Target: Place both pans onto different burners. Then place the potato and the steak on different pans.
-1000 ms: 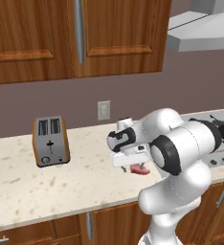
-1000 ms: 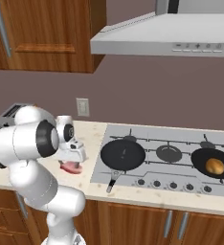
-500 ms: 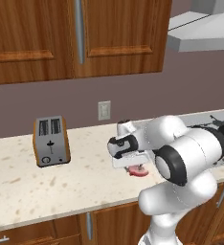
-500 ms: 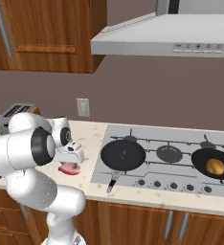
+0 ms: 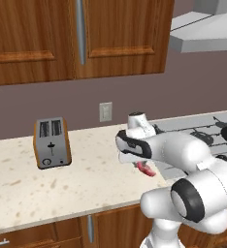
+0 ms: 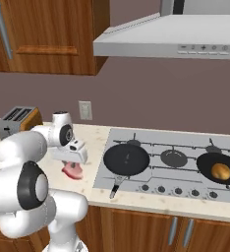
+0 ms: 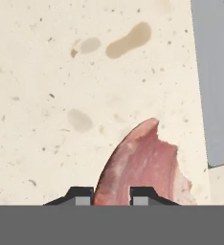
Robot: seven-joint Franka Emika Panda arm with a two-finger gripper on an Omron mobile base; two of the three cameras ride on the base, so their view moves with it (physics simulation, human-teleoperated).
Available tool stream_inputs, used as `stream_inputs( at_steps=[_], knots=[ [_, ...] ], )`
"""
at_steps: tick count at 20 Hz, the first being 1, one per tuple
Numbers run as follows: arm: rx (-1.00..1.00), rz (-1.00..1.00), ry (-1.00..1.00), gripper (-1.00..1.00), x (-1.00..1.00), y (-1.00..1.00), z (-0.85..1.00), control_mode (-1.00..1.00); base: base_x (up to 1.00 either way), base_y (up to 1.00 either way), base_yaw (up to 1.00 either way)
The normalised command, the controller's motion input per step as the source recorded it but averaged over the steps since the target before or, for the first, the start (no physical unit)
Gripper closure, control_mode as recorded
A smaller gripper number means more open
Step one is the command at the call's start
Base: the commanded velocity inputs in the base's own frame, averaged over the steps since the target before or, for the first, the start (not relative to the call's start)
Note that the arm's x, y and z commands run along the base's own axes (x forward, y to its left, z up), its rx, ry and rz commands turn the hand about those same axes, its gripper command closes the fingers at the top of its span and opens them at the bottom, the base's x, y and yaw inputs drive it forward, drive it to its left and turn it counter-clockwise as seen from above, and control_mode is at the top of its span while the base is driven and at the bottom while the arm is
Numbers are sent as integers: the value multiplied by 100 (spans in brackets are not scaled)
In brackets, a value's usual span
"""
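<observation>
Hand view: steak (image 7: 142, 167) between closed jaws, near edge cut off.

kitchen | cooktop (image 6: 176, 162), toaster (image 5: 52, 142), wood cabinets (image 5: 81, 36), probably home

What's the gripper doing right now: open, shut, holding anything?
Gripper: shut on the steak, which is just above the counter beside the cooktop.
</observation>
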Motion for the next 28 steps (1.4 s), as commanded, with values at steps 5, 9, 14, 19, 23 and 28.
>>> stream_inputs(
  at_steps=[5, 9, 14, 19, 23, 28],
  knots=[
    [3, 0, 0, 100, -29, -15, 53, -100, 0, 0, 0],
    [0, 0, -1, 100, -27, -23, 35, -100, 0, 0, 0],
    [0, 3, -8, 100, -14, -26, 65, -100, 0, 0, 0],
    [1, 8, -13, 100, -1, -31, 72, -100, 0, 0, 0],
    [2, 9, -11, 100, 5, -47, 47, -100, 0, 0, 0],
    [4, 12, -14, 100, 16, -44, 18, -100, 0, 0, 0]
  ],
)
